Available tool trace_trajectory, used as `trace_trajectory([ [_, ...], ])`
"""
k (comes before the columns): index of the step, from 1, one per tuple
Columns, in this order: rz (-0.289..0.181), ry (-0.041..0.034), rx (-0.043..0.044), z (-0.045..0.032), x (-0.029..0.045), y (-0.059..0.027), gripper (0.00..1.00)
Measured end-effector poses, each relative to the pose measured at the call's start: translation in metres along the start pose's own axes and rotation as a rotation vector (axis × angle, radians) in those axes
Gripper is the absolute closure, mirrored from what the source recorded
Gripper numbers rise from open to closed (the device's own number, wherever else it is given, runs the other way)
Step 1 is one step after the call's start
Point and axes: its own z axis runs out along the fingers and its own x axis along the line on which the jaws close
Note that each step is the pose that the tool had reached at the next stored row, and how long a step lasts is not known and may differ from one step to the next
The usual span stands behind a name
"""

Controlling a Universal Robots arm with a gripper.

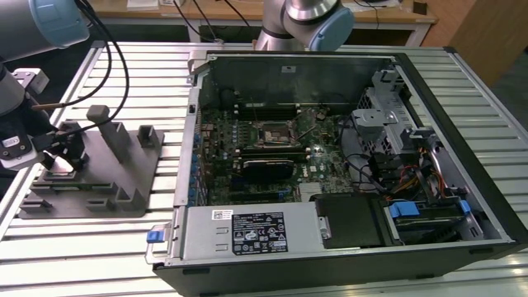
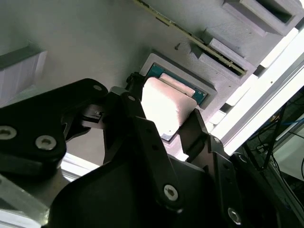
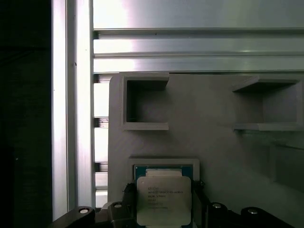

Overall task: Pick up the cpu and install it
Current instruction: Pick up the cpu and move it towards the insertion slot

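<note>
The cpu (image 3: 164, 204) is a small square chip with a silvery top, and its teal edge shows in a framed recess of the grey fixture (image 3: 213, 123). In both wrist views my gripper (image 3: 164, 190) is down over it. One black finger (image 3: 128, 192) presses one side of the chip and the other finger (image 3: 200, 190) presses the opposite side. The second wrist view shows the cpu (image 2: 166, 104) bright white between the gripper (image 2: 166, 114) fingers. In the exterior view the gripper (image 1: 66, 154) stands over the fixture (image 1: 107, 179) at the exterior view's left. The open computer case (image 1: 330, 154) holds the motherboard socket (image 1: 276, 133).
Upright posts (image 1: 103, 127) rise from the fixture close beside the gripper. Square pockets (image 3: 145, 102) lie in the fixture beyond the cpu. Cables (image 1: 107, 55) hang from the arm. The slatted metal table (image 1: 83, 247) lies under everything, and a second arm's base (image 1: 305, 25) stands behind the case.
</note>
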Motion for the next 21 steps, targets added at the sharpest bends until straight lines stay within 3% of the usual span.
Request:
trace_trajectory([
  [7,0.0,-0.0001,-0.0001,0.0002,0.0002,0.0,0.45],
  [8,0.0,-0.0001,-0.0001,0.0002,0.0003,0.0,0.38],
  [21,0.0,-0.0001,-0.0001,-0.0023,0.0003,0.0001,0.38],
])
